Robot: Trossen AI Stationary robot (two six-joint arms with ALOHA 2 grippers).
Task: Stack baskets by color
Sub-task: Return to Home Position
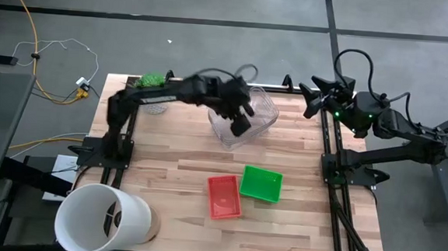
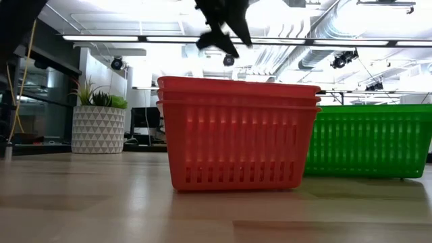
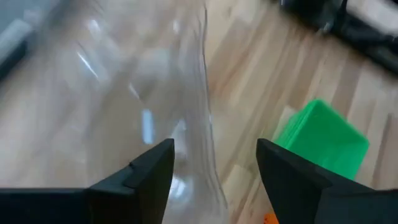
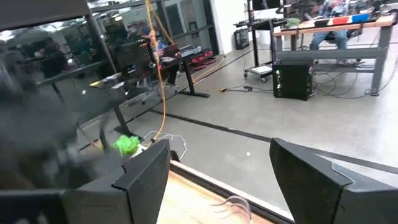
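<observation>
A red stack of baskets (image 1: 224, 196) (image 2: 236, 135) rests on the wooden table near its front, one nested in another. A green basket (image 1: 262, 184) (image 2: 368, 142) (image 3: 320, 140) sits just to its right. My left gripper (image 1: 239, 125) (image 3: 214, 168) hangs open over a clear plastic bin (image 1: 260, 108) (image 3: 124, 93) at the table's far middle. The bin's wall runs between the fingers in the left wrist view, and nothing is held. In the low view this gripper (image 2: 223, 30) shows high above the red stack. My right gripper (image 1: 313, 98) (image 4: 221, 186) waits open at the far right edge, pointing level.
A big white bucket (image 1: 101, 219) stands upright at the table's front left corner. A small green plant (image 1: 150, 80) stands at the far left. Bare wood lies between the clear bin and the baskets.
</observation>
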